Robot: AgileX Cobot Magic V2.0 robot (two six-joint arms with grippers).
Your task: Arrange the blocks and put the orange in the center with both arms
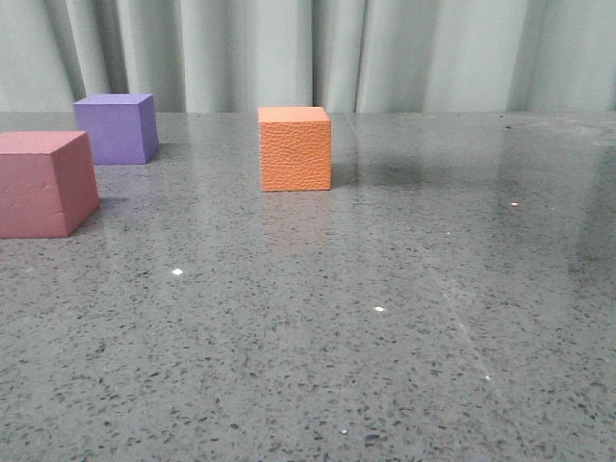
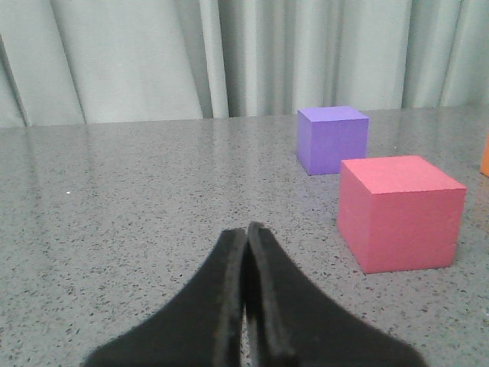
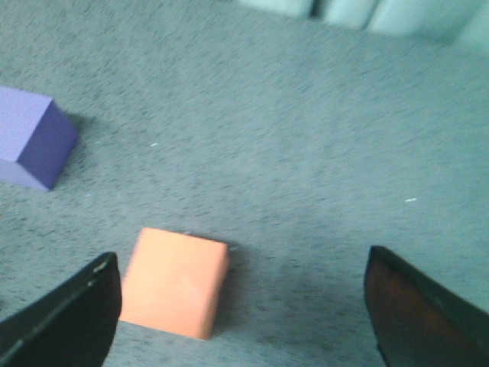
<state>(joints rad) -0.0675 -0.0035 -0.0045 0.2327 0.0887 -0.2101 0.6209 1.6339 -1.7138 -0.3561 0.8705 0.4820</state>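
The orange cube [image 1: 295, 148] stands on the grey stone table [image 1: 385, 318], near the middle and towards the back. The purple cube [image 1: 117, 127] stands at the back left, and the larger pink-red cube [image 1: 43, 183] is in front of it at the left edge. No gripper shows in the front view. In the left wrist view my left gripper [image 2: 246, 228] is shut and empty, low over the table, with the pink-red cube [image 2: 399, 212] and purple cube [image 2: 331, 138] beyond it. In the right wrist view my right gripper [image 3: 243, 267] is open above the table; the orange cube [image 3: 176, 281] lies below, close to one finger, with the purple cube [image 3: 34, 147] further off.
Pale green curtains [image 1: 308, 53] hang behind the table's far edge. A dark shadow lies on the table right of the orange cube. A sliver of orange [image 2: 485, 155] shows at the edge of the left wrist view.
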